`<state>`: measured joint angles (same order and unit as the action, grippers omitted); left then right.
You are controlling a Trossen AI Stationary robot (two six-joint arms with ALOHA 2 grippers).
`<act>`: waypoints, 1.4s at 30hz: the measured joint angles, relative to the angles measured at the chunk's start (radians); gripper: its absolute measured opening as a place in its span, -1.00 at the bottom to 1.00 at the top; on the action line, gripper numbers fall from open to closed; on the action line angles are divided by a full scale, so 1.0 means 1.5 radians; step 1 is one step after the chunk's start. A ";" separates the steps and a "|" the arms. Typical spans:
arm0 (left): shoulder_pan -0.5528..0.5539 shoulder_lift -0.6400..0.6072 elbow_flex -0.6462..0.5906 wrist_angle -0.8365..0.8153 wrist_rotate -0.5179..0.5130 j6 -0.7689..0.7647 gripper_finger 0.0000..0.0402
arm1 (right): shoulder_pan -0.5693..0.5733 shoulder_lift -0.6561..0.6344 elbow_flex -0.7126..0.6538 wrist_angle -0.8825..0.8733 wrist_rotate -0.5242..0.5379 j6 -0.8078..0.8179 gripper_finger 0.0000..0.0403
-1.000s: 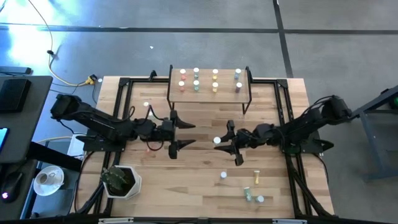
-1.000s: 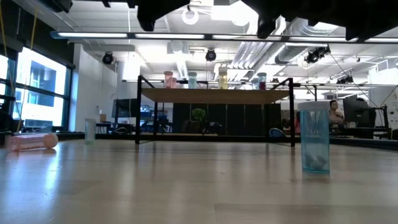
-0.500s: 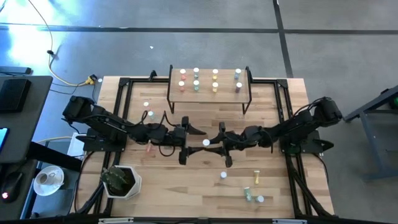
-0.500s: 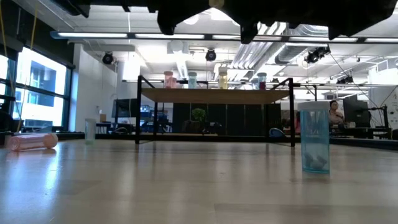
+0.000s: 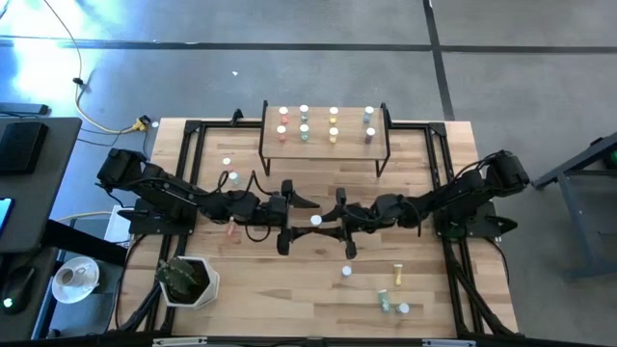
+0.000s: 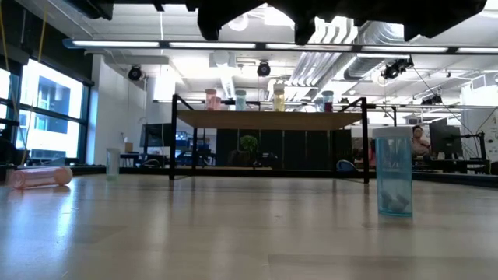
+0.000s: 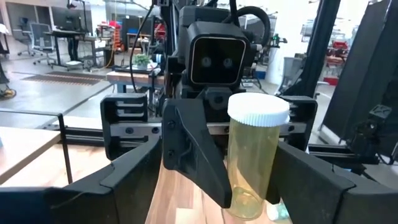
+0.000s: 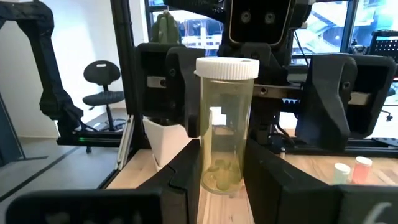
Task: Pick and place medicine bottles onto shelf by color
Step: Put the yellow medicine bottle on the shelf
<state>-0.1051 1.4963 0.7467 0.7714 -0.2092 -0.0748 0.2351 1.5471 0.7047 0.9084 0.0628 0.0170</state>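
Robotics lab: exposed ceiling ducts (image 6: 366,35), desks (image 7: 68,37), office chair (image 8: 102,78).

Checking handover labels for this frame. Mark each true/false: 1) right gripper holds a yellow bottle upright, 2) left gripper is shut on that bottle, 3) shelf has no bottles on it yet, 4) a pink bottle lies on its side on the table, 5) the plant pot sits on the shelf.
1) True. The right gripper is shut on the yellow bottle, which stands upright, white cap on top.
2) False. The left gripper is open, its fingers on either side of the bottle.
3) False. The shelf already carries eight bottles.
4) True. The pink bottle lies flat.
5) False. The plant pot stands on the table near the left arm.
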 joint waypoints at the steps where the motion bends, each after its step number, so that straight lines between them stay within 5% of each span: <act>1: 0.000 0.000 0.000 -0.001 0.000 0.000 0.41 | -0.001 0.000 0.003 -0.007 0.000 0.000 -0.58; 42: 0.000 0.000 0.000 -0.007 0.018 0.017 -0.38 | -0.004 0.000 0.010 -0.039 0.027 -0.012 -0.58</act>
<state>-0.1047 1.4963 0.7467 0.7604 -0.1818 -0.0490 0.2287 1.5467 0.7197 0.8501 0.1040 -0.0010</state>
